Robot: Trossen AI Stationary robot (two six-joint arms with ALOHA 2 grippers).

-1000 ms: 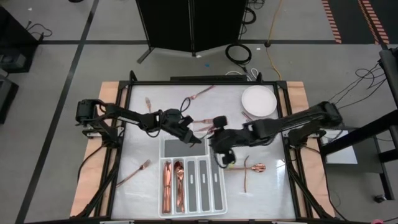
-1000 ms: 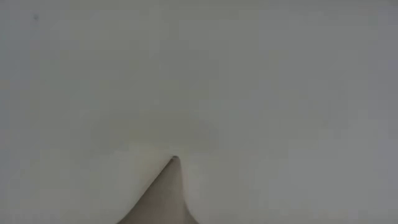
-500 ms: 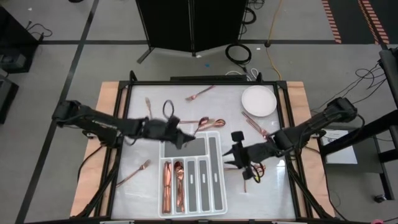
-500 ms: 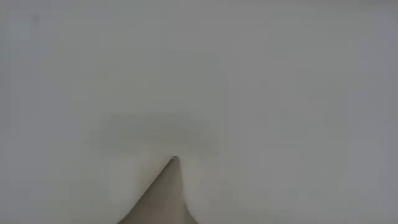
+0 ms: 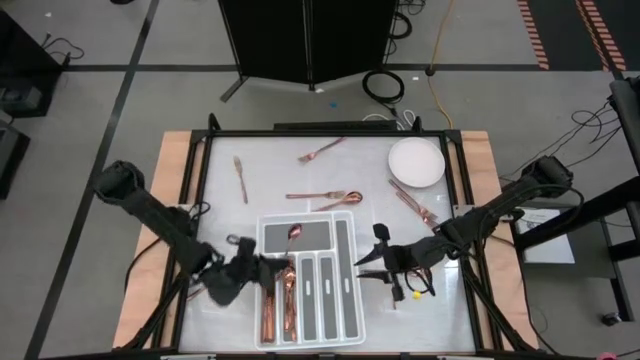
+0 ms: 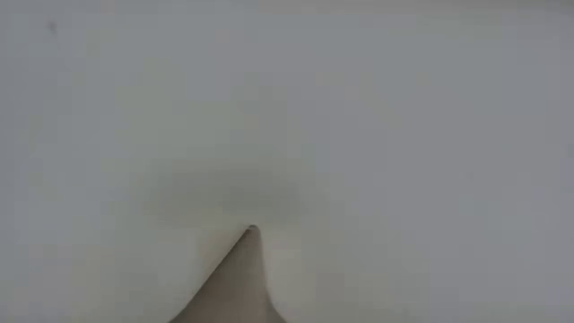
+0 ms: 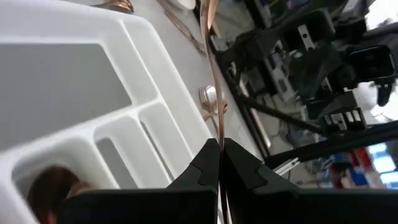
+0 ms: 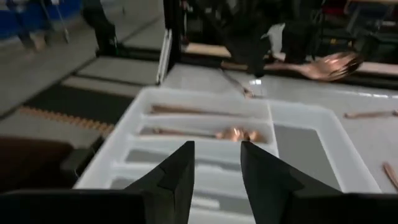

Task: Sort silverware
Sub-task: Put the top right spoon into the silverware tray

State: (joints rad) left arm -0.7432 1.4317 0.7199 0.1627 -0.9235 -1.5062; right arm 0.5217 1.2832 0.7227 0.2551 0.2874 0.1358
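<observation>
My left gripper (image 5: 266,268) hangs over the left side of the white divided tray (image 5: 345,300), shut on a copper spoon (image 5: 292,236). The spoon's bowl (image 8: 336,62) reaches out over the tray's far compartment. More silverware (image 5: 278,298) lies in the tray's two left slots. My right gripper (image 5: 372,262) stands open at the tray's right side and points at it; nothing is between its fingers (image 8: 180,168). Loose pieces (image 5: 325,196) lie on the table beyond the tray. The low view shows only a brownish pointed shape against blank pale grey. My left gripper (image 7: 219,149) pinches the spoon's thin handle (image 7: 214,118) between its two fingers, well away from the bowl. The handle runs across the fingers, toward the far side. The spoon is lifted clear above the tray.
A round white plate (image 5: 415,162) sits at the far right. A fork (image 5: 320,150), another piece (image 5: 240,178) and two pieces by the plate (image 5: 412,203) lie on the far half. Two pieces lie right of the tray, under my right gripper.
My left gripper has swung from the tray's far end toward the table's near left, turning as it went and carrying the spoon clear of the table. My right gripper has drawn back from over the tray toward the right and near edge, levelling out, its fingers apart throughout.
</observation>
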